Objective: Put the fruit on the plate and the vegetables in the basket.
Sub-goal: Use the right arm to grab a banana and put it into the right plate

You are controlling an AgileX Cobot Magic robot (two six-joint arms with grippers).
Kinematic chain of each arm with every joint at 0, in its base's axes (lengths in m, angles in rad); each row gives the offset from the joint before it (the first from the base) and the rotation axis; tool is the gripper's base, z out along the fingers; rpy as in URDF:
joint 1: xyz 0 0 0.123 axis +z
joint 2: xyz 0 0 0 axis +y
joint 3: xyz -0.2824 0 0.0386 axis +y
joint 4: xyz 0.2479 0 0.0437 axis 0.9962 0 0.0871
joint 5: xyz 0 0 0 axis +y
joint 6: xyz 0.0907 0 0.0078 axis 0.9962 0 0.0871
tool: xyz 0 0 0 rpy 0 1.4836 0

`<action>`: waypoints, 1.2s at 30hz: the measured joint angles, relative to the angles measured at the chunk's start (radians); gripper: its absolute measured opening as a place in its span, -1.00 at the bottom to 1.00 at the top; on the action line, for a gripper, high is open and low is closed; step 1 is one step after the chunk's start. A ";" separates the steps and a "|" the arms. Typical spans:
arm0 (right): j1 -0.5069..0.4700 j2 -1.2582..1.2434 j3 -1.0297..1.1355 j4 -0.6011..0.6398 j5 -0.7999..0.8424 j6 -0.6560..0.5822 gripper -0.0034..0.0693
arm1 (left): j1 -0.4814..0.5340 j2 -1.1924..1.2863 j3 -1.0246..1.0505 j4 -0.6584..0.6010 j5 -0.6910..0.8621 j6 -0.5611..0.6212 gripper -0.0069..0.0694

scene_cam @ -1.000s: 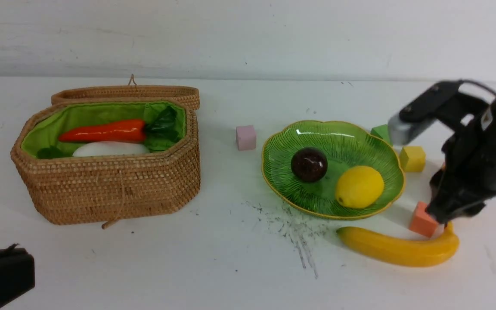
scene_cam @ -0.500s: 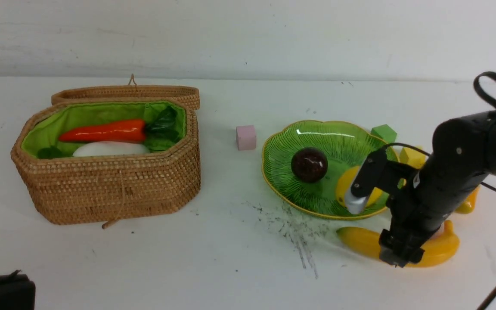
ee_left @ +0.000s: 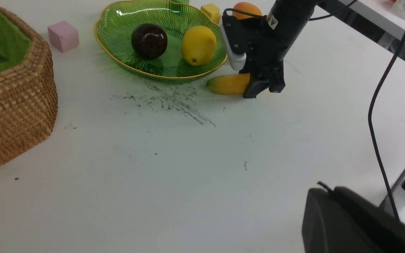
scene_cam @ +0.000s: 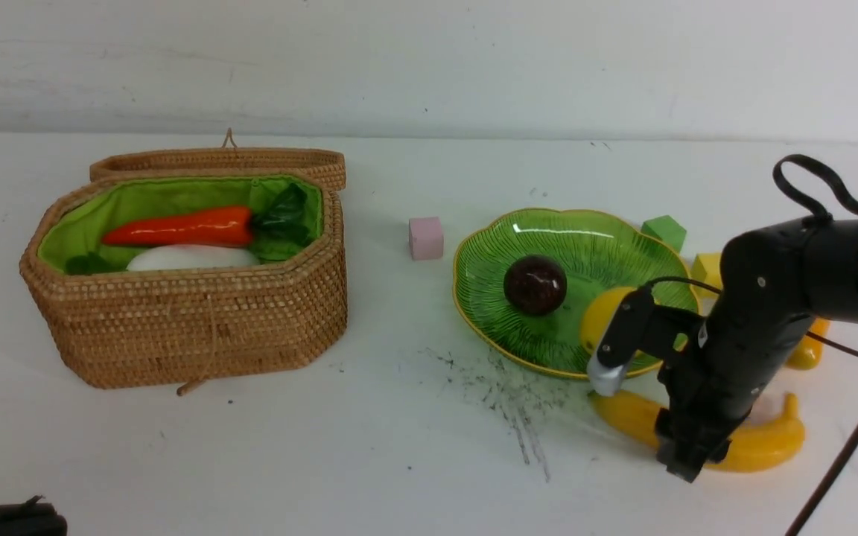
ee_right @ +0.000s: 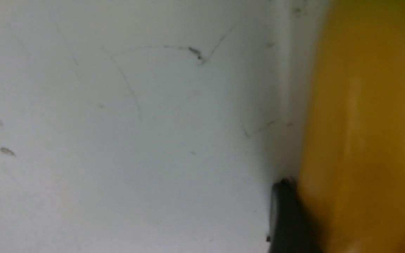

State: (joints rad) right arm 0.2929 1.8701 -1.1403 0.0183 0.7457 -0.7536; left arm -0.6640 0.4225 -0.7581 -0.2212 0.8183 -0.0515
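The right gripper was closing on the banana mid-length where it lay near the table's right edge, just in front of the plate. A level lift clearing the rim would serve best.

You have one octagonal brown wicker basket, one ribbed green glass plate, four toy fruits: yellow lemon, long yellow banana, orange-yellow mango, round dark purple fruit; two vegetables: orange-red carrot, white radish; four pastel foam cubes.
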 joint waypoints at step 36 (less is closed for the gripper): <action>0.090 0.292 -0.755 0.391 0.003 0.548 -0.05 | 0.000 0.000 0.000 -0.003 -0.058 0.000 -0.80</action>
State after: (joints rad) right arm 0.3829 2.1622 -1.8955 0.4097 0.7486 -0.2057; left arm -0.6640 0.4225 -0.7581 -0.2242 0.7601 -0.0515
